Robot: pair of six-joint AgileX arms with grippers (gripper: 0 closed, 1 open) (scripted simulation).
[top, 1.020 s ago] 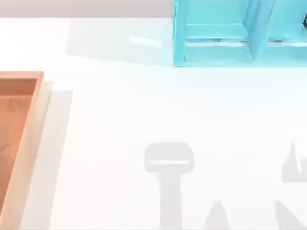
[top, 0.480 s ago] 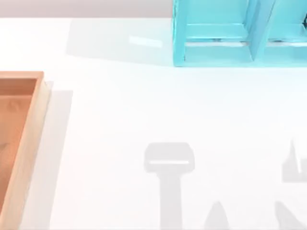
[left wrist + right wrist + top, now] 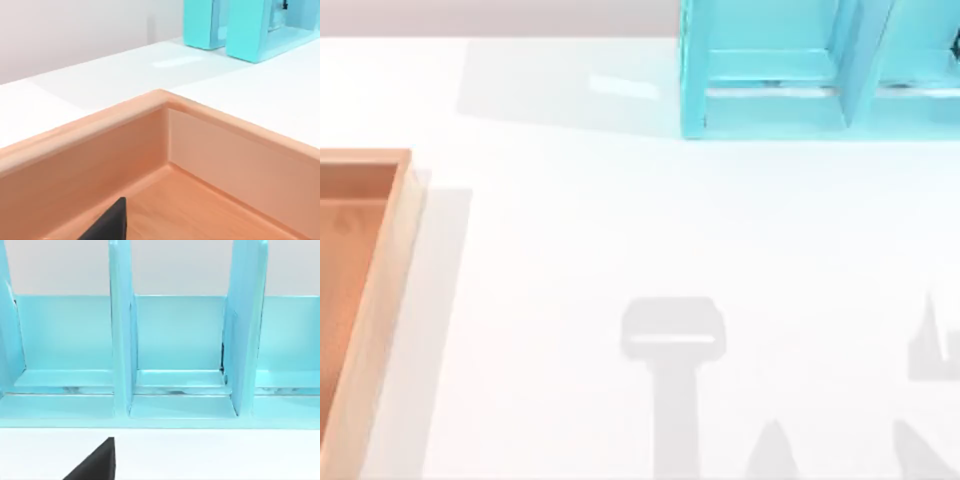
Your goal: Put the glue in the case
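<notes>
You look down on a bare white table (image 3: 570, 230), evenly lit, with soft grey shadows falling across its near half. Behind its far edge rises a plain pale wall (image 3: 75, 35), featureless, meeting the tabletop in a straight line.

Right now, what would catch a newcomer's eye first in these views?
The turquoise case at the table's far edge, right of centre, its upright dividers forming open compartments facing the right wrist camera. Next, the wooden tray at the left edge, seen close up in the left wrist view. Grey arm shadows fall on the white table between them.
</notes>
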